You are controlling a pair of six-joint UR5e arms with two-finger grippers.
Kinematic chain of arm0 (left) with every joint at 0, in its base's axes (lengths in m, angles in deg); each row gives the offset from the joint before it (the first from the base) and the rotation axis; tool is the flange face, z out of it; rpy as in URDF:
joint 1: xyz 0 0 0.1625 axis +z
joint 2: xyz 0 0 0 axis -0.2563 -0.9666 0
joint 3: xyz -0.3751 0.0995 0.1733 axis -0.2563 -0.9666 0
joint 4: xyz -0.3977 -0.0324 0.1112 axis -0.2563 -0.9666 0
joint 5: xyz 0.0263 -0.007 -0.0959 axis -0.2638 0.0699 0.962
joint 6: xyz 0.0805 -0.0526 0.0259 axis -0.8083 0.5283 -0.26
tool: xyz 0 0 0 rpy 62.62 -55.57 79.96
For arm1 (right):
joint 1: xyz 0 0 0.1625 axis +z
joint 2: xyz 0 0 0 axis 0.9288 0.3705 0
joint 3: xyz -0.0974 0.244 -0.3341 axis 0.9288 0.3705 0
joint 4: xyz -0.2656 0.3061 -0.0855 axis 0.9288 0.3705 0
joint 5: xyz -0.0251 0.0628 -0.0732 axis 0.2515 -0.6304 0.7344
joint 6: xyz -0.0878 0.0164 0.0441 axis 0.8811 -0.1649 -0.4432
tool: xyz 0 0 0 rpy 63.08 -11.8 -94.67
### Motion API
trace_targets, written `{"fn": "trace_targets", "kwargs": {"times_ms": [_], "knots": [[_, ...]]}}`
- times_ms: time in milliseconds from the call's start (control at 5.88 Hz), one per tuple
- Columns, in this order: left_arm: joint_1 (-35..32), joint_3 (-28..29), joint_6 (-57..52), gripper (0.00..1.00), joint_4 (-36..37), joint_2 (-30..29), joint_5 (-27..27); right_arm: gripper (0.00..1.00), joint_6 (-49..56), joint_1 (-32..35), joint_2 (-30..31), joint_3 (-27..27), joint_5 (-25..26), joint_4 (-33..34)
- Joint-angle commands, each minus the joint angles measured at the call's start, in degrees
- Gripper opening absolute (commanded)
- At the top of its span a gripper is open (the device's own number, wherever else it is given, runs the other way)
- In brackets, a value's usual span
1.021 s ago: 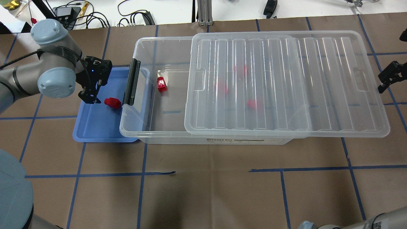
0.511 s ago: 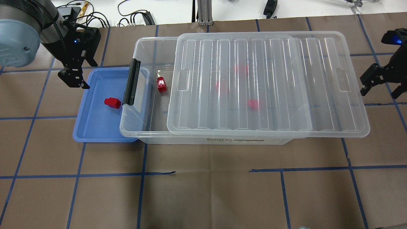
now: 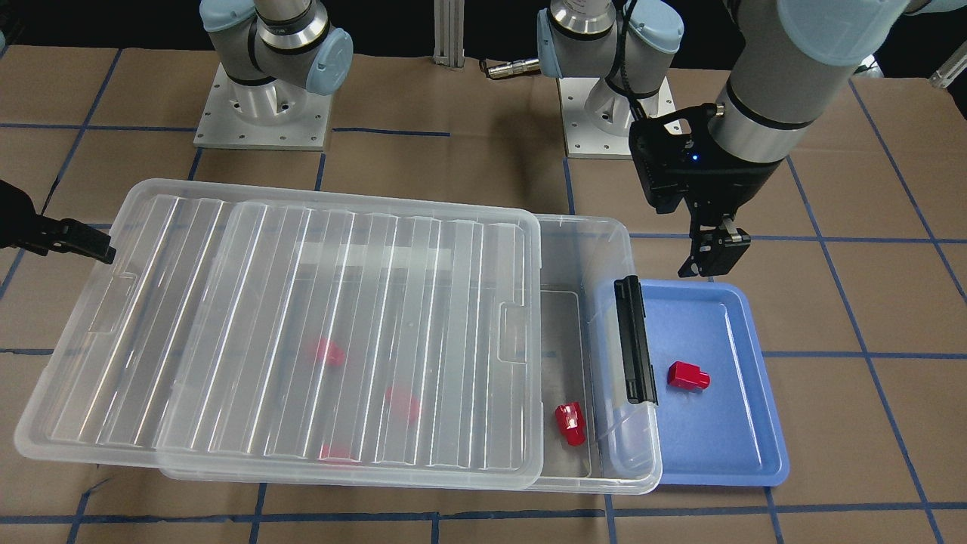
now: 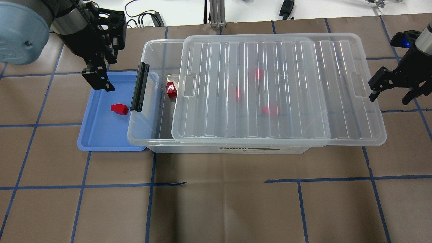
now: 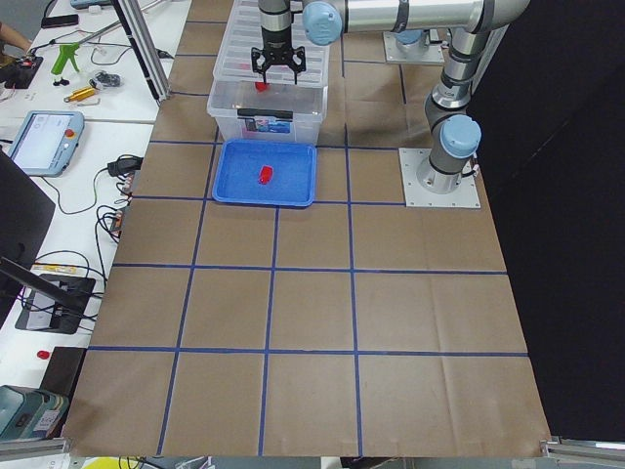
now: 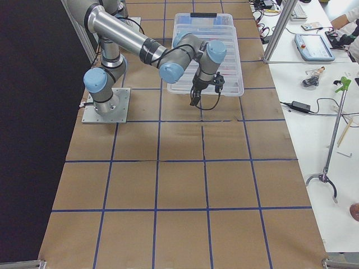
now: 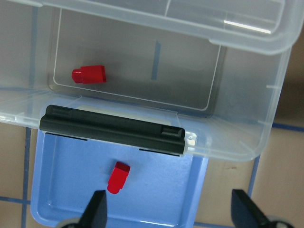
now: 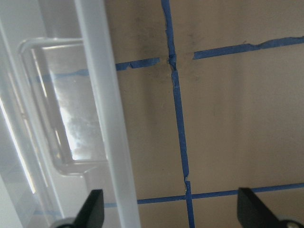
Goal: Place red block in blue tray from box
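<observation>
One red block [image 4: 119, 109] lies in the blue tray [image 4: 101, 135], also in the front view [image 3: 687, 375] and the left wrist view [image 7: 118, 177]. A second red block [image 4: 171, 90] lies in the uncovered end of the clear box [image 4: 148, 50], by the black latch [image 4: 140, 87]. Three more show dimly under the ribbed lid [image 4: 287, 87]. My left gripper [image 4: 99, 79] is open and empty above the tray's far edge [image 7: 171, 209]. My right gripper [image 4: 389, 94] is open at the lid's right end, and the lid's rim passes between its fingers [image 8: 171, 204].
The box overlaps the tray's right side, its latch hanging over the tray. The lid overhangs the box's right end. Cables and gear lie beyond the table's far edge [image 4: 141, 17]. Brown paper with blue tape lines [image 4: 219, 184] covers the table.
The lid has slid left over the box, and my right gripper has moved left with it. My left gripper has risen from beside the block in the tray to the tray's far edge.
</observation>
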State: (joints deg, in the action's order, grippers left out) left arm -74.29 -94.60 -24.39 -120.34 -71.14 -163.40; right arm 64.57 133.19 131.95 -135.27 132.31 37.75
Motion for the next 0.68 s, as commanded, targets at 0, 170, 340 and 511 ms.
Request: {"fn": "trace_targets", "kwargs": {"times_ms": [0,170,340,511], "knots": [[-2.1,-0.6,22.0,0.97,0.1,1.8,-0.1,1.0,-1.2,1.6,0.1,0.1,-0.3,0.0],[-2.1,-0.9,32.1,0.98,0.2,2.5,-0.1,1.0,-1.2,1.6,0.2,0.1,-0.4,0.0],[-2.1,-1.0,39.8,0.98,0.1,2.6,-0.1,1.0,-1.0,1.8,0.1,0.0,-0.8,0.0],[-2.2,-0.9,54.4,0.98,0.1,2.2,0.2,1.0,-1.0,2.5,0.1,-0.1,-5.8,-0.1]]}}
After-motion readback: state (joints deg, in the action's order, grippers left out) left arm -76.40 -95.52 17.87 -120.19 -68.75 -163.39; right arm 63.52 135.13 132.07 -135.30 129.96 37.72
